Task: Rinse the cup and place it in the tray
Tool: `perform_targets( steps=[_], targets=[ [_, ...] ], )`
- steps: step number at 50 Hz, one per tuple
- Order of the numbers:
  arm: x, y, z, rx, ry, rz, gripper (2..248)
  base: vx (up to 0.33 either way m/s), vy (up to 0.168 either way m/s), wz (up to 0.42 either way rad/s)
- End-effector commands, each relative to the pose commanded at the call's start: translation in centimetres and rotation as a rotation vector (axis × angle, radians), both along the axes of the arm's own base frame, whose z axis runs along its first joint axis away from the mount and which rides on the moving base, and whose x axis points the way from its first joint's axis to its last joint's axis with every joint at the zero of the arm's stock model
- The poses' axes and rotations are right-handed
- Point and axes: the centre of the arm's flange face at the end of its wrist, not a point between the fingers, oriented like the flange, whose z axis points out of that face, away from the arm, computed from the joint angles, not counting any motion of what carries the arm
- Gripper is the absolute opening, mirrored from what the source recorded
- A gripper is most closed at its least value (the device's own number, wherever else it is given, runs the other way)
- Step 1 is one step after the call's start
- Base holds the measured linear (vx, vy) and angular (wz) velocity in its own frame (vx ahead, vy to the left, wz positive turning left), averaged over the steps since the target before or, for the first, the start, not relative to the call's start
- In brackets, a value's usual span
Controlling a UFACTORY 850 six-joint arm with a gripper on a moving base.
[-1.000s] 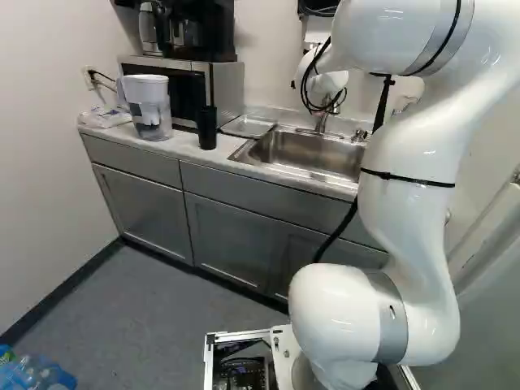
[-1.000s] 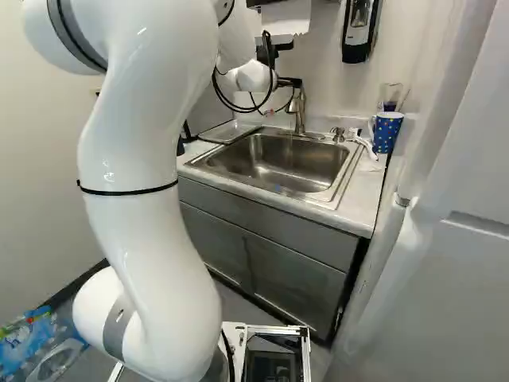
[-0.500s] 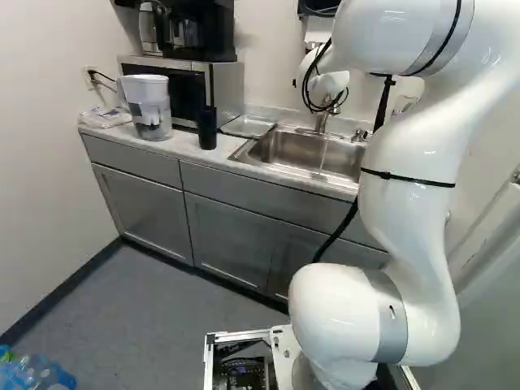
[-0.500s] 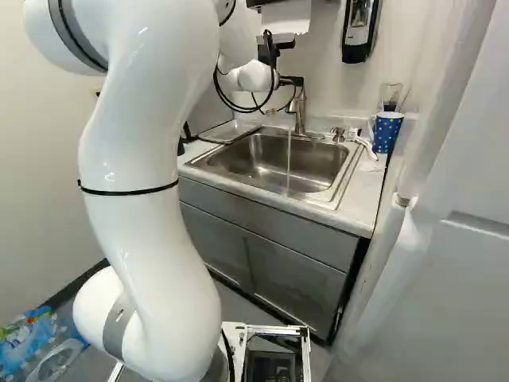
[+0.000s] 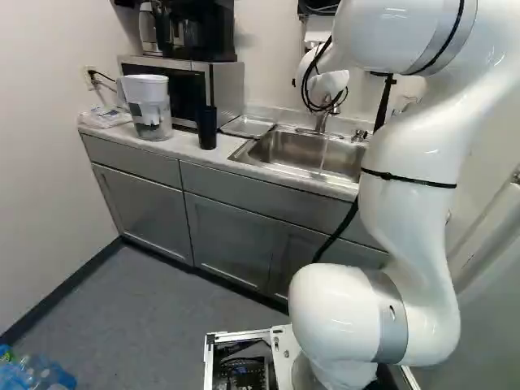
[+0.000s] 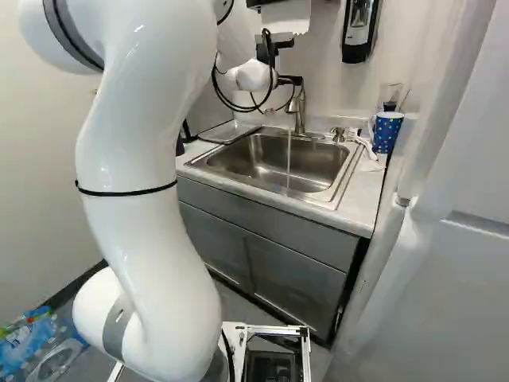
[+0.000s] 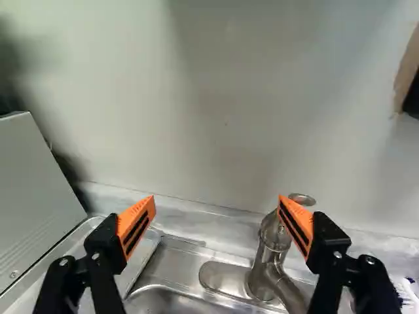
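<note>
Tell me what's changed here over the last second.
Water now runs from the faucet into the sink; the earliest pictures show no stream. The arm has drawn back very slightly. The gripper stands open. The dark cup, spotted mug and tray stayed put.

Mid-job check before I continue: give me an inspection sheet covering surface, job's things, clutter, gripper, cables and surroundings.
Surface: countertop carries the sink; no spill seen.
Job's things: water falls from the faucet into the sink; tray beside it, nothing seen on it; dark cup and dotted mug on the countertop, cannot tell which is meant.
Clutter: pitcher, plastic packet, brush.
Gripper: gripper open, nothing held; faucet close by one finger, contact unclear.
Cables: loops at the arm's wrist; no snag seen.
Surroundings: microwave; bottles on the floor.
</note>
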Motion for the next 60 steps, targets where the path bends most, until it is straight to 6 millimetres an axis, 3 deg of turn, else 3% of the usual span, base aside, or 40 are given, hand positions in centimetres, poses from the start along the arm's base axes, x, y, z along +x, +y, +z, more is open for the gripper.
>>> perform_targets(
  steps=[30, 60],
  targets=[
    [-3.9, 0.7, 2.8, 0.010, 0.044, -0.002, 247, 0.000, 0.000, 0.000],
    [-9.3, -0.6, 5.1, 0.033, 0.133, -0.046, 247, 0.000, 0.000, 0.000]
  ],
)
